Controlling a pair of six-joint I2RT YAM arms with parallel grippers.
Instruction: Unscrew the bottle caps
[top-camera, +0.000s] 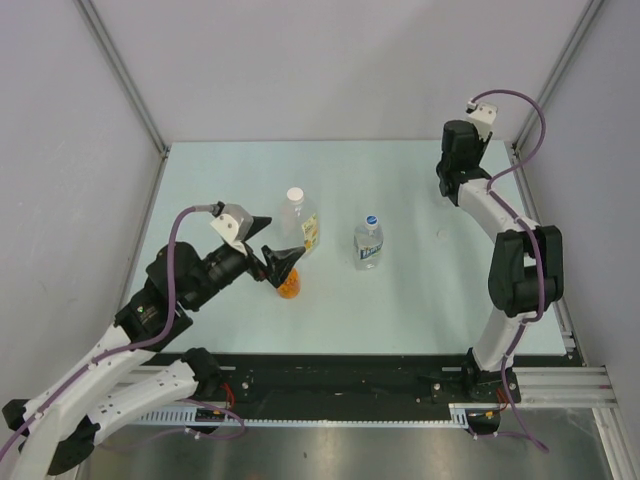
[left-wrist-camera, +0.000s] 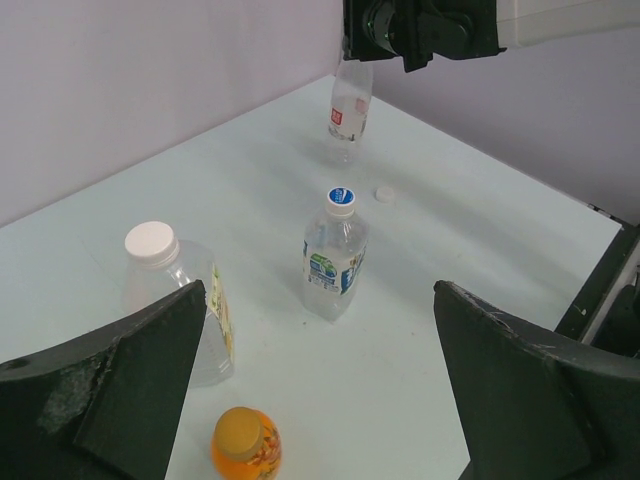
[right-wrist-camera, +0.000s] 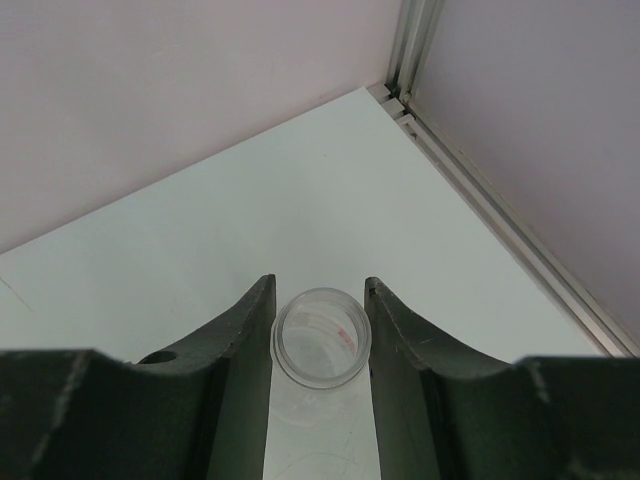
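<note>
While my right gripper (right-wrist-camera: 320, 290) pinches narrow around the neck of the small slim bottle (right-wrist-camera: 320, 350), whose mouth is uncapped, over at the far right of the table (top-camera: 420, 300), my left gripper (top-camera: 277, 240) hangs with jaws wide apart, gripping nothing, above an orange bottle (left-wrist-camera: 247, 445). A loose white cap (left-wrist-camera: 384, 193) lies on the table between the slim bottle and the mid-sized bottle (left-wrist-camera: 335, 265), which wears its blue cap (left-wrist-camera: 341, 196). Beside it the largest bottle (top-camera: 300, 225) stands upright, white cap (left-wrist-camera: 151, 241) on.
</note>
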